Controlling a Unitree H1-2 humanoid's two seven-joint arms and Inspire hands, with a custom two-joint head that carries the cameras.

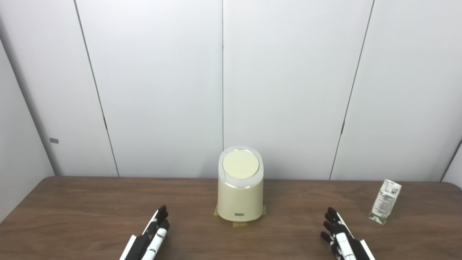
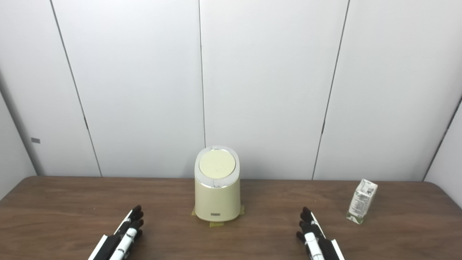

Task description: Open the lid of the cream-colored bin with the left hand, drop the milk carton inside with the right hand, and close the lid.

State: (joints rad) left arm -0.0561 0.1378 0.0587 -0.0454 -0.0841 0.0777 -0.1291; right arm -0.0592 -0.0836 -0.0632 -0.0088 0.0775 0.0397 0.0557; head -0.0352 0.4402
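On the table (image 1: pixel 90 202) there is 1 cream-colored bin (image 1: pixel 240 196), with 1 round lid (image 1: pixel 240 164) on top. There is 1 milk carton (image 1: pixel 386 201). There are 2 hands: 1 left hand (image 1: pixel 153 234) and 1 right hand (image 1: pixel 339 236). Under the bin's base, yellowish tape tabs (image 1: pixel 239 224) poke out, perhaps 3, though the bin hides part of them. Behind, the wall (image 1: pixel 288 90) shows about 4 panels

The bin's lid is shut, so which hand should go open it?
Probably the left hand. It lies open at the bin's left side, holding nothing. The right hand lies nearer the milk carton, so it suits grabbing that.
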